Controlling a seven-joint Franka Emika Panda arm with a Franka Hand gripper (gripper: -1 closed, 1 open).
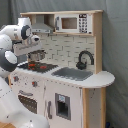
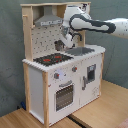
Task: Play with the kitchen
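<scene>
Kitchen: we saw the kitchen [image 1: 65, 75] [image 2: 62, 75] standing upright on a wooden floor [image 2: 100, 107], before a grey curtain [image 1: 116, 45].
Stovetop: the black-red stovetop [image 1: 36, 65] [image 2: 52, 59] lay beside the sink [image 1: 74, 73] [image 2: 82, 50].
Arm: we found the gripper [image 1: 34, 55] [image 2: 59, 44] hanging just above the stovetop.
Fingers: we could not tell whether they were spread or pressed together.

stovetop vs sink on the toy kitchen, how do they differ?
The flat black stovetop with red burners sits flush on the white counter; the grey rectangular sink is a recessed basin. The sink has a black arched faucet behind it; the stovetop lies under the grey hood. Both share one countertop.
</scene>
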